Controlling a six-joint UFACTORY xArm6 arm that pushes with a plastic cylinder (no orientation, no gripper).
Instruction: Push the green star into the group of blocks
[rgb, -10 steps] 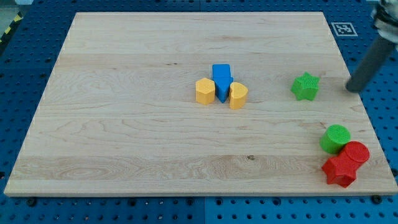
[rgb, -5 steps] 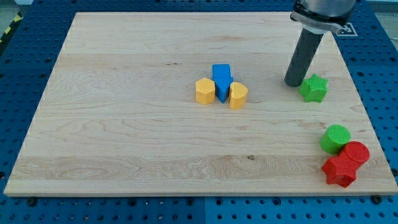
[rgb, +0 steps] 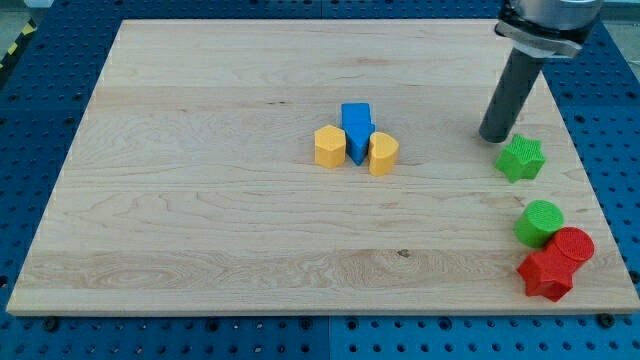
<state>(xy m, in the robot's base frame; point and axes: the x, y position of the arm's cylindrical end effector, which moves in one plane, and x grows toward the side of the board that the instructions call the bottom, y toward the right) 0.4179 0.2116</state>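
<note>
The green star (rgb: 521, 158) lies at the view's right, near the board's right edge. My tip (rgb: 494, 137) rests on the board just up and left of the star, touching or almost touching it. A group of blocks sits at the board's middle: a blue block (rgb: 356, 129), a yellow hexagon block (rgb: 330, 146) on its left and a yellow heart-like block (rgb: 383, 154) on its right. The star is well to the right of this group.
A green cylinder (rgb: 540, 222), a red cylinder (rgb: 573, 246) and a red star (rgb: 546, 274) cluster at the view's bottom right, below the green star. The wooden board (rgb: 200, 200) lies on a blue perforated table.
My tip came from off the board's right edge to the star's left, then shifted right. The green star slid right and a little down, away from the middle group.
</note>
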